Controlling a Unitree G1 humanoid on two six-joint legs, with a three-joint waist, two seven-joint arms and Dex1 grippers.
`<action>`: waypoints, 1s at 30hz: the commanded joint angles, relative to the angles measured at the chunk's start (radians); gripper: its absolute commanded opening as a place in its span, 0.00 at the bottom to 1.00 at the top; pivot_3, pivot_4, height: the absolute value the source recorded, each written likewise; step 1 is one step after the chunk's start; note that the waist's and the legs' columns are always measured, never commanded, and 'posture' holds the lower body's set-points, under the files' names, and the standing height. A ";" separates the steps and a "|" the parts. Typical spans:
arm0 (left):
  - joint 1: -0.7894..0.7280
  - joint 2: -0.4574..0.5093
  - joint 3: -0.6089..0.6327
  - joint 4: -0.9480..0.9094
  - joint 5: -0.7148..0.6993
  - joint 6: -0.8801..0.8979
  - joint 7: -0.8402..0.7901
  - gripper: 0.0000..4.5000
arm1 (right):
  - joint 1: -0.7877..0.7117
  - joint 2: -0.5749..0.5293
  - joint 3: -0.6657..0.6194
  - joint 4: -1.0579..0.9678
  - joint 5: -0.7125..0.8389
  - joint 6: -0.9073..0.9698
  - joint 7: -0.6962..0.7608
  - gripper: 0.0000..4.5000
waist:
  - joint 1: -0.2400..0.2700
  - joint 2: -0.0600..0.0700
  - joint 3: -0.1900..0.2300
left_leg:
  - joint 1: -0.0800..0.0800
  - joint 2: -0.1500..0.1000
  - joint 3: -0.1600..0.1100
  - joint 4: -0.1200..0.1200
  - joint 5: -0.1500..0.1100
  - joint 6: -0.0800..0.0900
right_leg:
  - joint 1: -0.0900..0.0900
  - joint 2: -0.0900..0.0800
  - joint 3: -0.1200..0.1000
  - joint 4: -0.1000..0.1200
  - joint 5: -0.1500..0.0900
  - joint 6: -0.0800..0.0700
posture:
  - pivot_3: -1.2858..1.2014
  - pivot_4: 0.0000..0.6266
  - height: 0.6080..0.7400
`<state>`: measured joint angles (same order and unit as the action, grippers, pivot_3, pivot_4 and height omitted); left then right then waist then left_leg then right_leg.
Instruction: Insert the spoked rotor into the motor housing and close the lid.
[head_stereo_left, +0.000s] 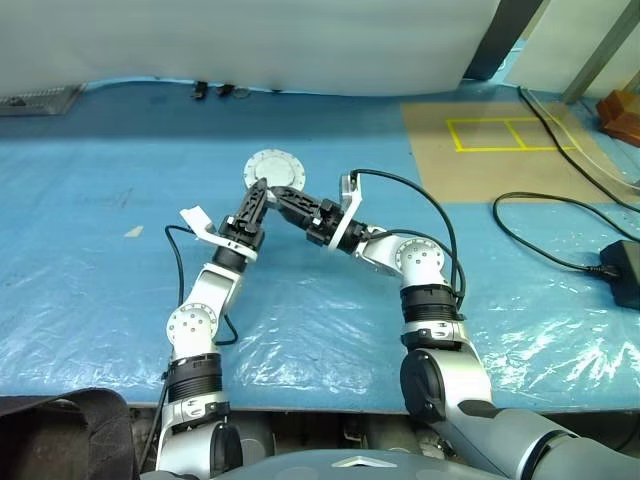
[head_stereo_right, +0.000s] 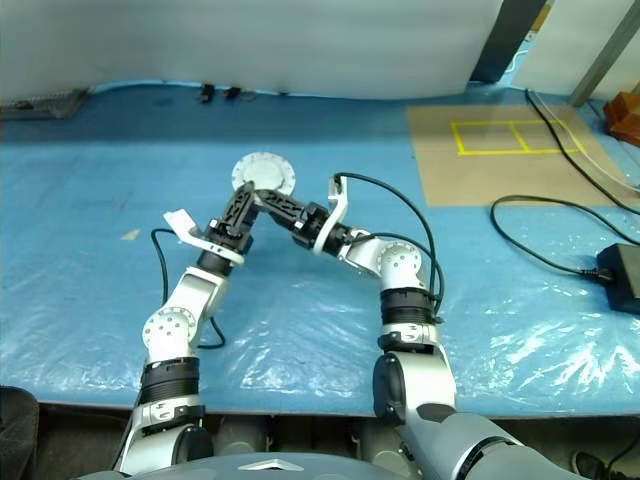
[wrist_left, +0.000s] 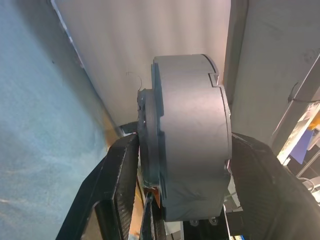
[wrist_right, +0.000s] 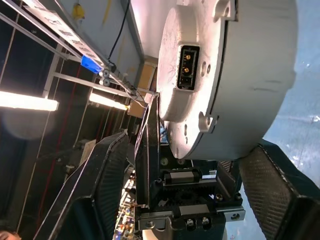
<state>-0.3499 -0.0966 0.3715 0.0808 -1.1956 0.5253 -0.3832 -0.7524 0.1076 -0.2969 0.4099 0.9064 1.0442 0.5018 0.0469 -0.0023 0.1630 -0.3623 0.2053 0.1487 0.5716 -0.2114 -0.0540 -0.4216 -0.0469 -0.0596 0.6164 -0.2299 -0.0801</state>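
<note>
The motor housing (head_stereo_left: 270, 163) is held up above the blue-covered table, its round light-grey face toward the head camera. My left gripper (head_stereo_left: 261, 190) is shut on it. In the left wrist view both fingers press on the grey puck (wrist_left: 192, 135) face to face, and the thinner lid (wrist_left: 147, 135) lies flat against its side. My right gripper (head_stereo_left: 282, 196) reaches in from the right and stands open around the housing (wrist_right: 260, 75), whose pale end face carries a connector socket (wrist_right: 189, 65). The right fingers (wrist_right: 100, 185) stand apart from it. The spoked rotor is hidden.
Blue plastic sheeting (head_stereo_left: 100, 280) covers the table. A brown board with yellow tape (head_stereo_left: 500, 135) lies at the back right. Black cables (head_stereo_left: 540, 235) and a black power brick (head_stereo_left: 625, 270) lie at the right. A white sheet (head_stereo_left: 300, 40) hangs along the back.
</note>
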 joint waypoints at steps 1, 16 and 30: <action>-0.029 -0.015 0.040 -0.016 -0.031 -0.050 -0.004 0.53 | -0.030 0.006 0.009 -0.023 0.019 -0.014 0.030 0.78 | -0.001 0.000 0.000 | 0.000 0.000 0.000 0.000 0.000 0.000 | 0.000 0.000 0.000 0.000 0.000 0.000 | 0.52 0.24 1.00; -0.171 0.046 0.293 0.280 0.123 -0.543 0.087 0.53 | -0.005 -0.011 0.102 -0.092 0.001 0.043 0.090 0.78 | 0.001 -0.003 0.002 | 0.000 0.000 -0.001 0.001 0.000 0.000 | 0.000 0.000 0.000 0.000 0.000 0.000 | 0.52 0.24 1.00; -0.319 0.221 0.379 0.695 0.251 -0.730 0.111 0.53 | 0.022 -0.039 0.161 -0.132 -0.035 0.010 0.109 0.78 | 0.023 -0.008 0.003 | 0.004 0.000 -0.002 0.004 -0.002 -0.003 | 0.000 0.000 0.000 0.002 0.002 0.002 | 0.52 0.24 1.00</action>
<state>-0.6490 0.1009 0.7372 0.7837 -0.9590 -0.1717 -0.2618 -0.7238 0.0665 -0.1427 0.3154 0.8642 1.0689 0.5914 0.0699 -0.0103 0.1661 -0.3587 0.2052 0.1465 0.5757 -0.2134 -0.0573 -0.4215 -0.0467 -0.0596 0.6192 -0.2282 -0.0785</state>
